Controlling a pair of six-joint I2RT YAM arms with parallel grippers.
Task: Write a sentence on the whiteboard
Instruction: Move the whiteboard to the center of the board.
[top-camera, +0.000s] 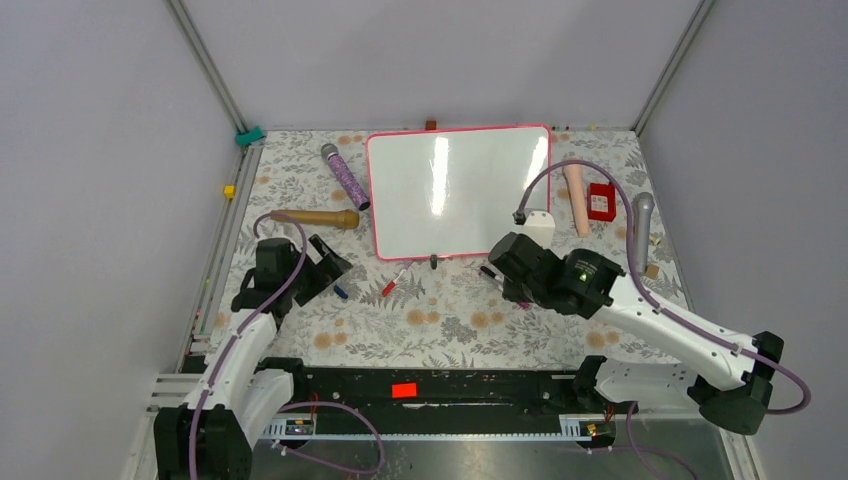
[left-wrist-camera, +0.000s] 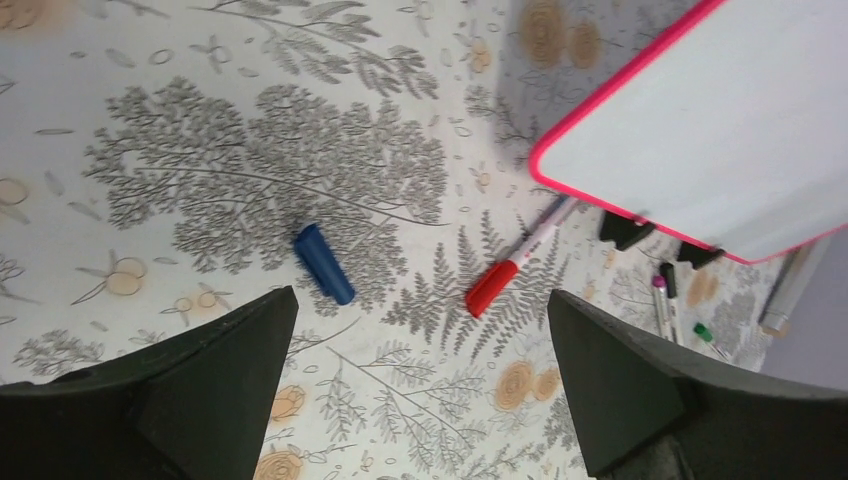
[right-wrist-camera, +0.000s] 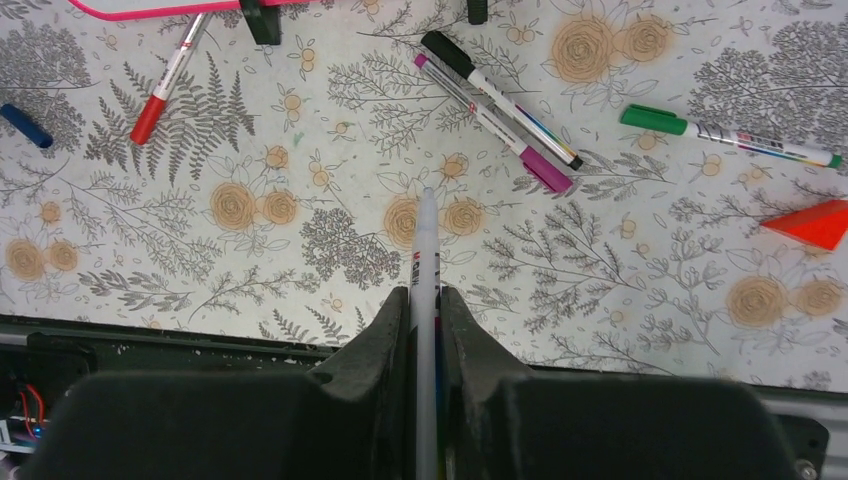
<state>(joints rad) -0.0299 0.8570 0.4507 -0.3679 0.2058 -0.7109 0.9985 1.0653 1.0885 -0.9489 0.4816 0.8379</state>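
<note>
The whiteboard (top-camera: 460, 190) lies flat at the back middle of the table, pink-red framed and glossy, and no sentence shows on it. Its corner appears in the left wrist view (left-wrist-camera: 720, 130). My right gripper (right-wrist-camera: 425, 295) is shut on a white marker (right-wrist-camera: 427, 240), held just in front of the board's near edge (top-camera: 497, 262). My left gripper (left-wrist-camera: 420, 300) hangs open over the cloth, empty (top-camera: 335, 275). A blue cap (left-wrist-camera: 323, 263) lies on the table just beyond its fingers, with a red-capped marker (left-wrist-camera: 510, 270) to the right of it.
Black (right-wrist-camera: 500, 95), purple (right-wrist-camera: 495, 125) and green (right-wrist-camera: 730, 135) markers and a red wedge (right-wrist-camera: 815, 222) lie near the board's front edge. A glittery purple mic (top-camera: 345, 177) and wooden handle (top-camera: 315, 218) sit left; a pink cylinder (top-camera: 577, 198), red box (top-camera: 601, 202) and grey mic (top-camera: 641, 230) right.
</note>
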